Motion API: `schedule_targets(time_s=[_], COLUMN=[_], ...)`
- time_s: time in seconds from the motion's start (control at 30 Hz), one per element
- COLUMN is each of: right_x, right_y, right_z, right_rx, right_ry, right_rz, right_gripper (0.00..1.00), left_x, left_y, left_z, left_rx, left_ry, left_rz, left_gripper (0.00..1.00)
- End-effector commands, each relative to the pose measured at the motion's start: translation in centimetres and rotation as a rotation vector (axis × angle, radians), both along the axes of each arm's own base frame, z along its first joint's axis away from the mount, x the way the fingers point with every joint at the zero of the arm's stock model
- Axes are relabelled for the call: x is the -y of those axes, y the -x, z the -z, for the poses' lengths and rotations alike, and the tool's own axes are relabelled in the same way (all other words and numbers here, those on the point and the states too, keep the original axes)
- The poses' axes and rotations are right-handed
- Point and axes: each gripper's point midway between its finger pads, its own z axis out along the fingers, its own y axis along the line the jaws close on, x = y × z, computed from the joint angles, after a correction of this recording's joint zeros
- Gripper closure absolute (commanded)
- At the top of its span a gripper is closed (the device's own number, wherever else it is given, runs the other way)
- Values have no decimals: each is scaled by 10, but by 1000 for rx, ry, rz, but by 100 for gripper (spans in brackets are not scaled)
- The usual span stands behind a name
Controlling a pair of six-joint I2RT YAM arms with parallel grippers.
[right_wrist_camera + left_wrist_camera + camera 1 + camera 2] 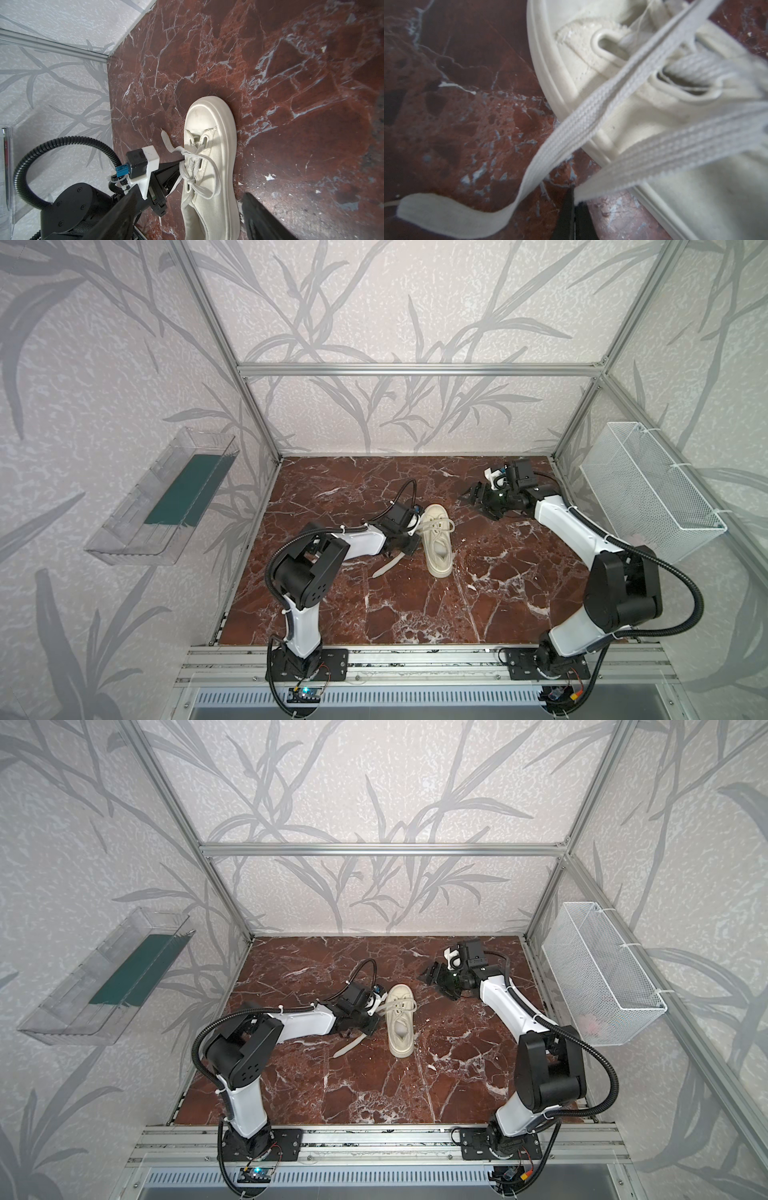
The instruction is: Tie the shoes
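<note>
No text, label, brand, number or sign can be read in any of the views. The cream sneaker [209, 166] shows no legible mark on the sides that face the cameras. Any print on the small circuit board [305, 695] by the left arm's base is too small to make out.

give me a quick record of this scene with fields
shoe: cream low-top canvas sneaker with thick sole, upright on red-brown marble tabletop
laces: flat cream laces, one end trailing on tabletop
left gripper: shut on a lace strand beside sneaker
right gripper: open, apart from sneaker
</note>
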Motion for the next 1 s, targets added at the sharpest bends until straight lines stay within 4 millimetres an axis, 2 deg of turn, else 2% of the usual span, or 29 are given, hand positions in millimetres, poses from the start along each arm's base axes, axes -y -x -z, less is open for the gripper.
schedule_targets(time_s=[0.0, 0.23, 0.43, 0.67, 0.97], right_x=[3, 5, 6, 3, -20], right_y=[12, 25, 30, 32, 29], right_z=[1, 18, 25, 25, 6], right_rx=[4, -15, -13, -8, 196], right_ry=[2, 3, -13, -52, -169], right_rz=[-21, -29, -41, -71, -205], right_gripper=[21, 21, 20, 21, 39], left_x=[-3, 2, 24, 46, 63], left_y=[3, 3, 0, -10, -19], left_z=[-17, -67, -96, -100, -101], left_rx=[21, 60, 22, -73, -100], left_ry=[-9, 46, 127, 170, 208], left_rz=[2, 13, 54, 49, 31], left_gripper=[100, 100, 100, 100, 100])
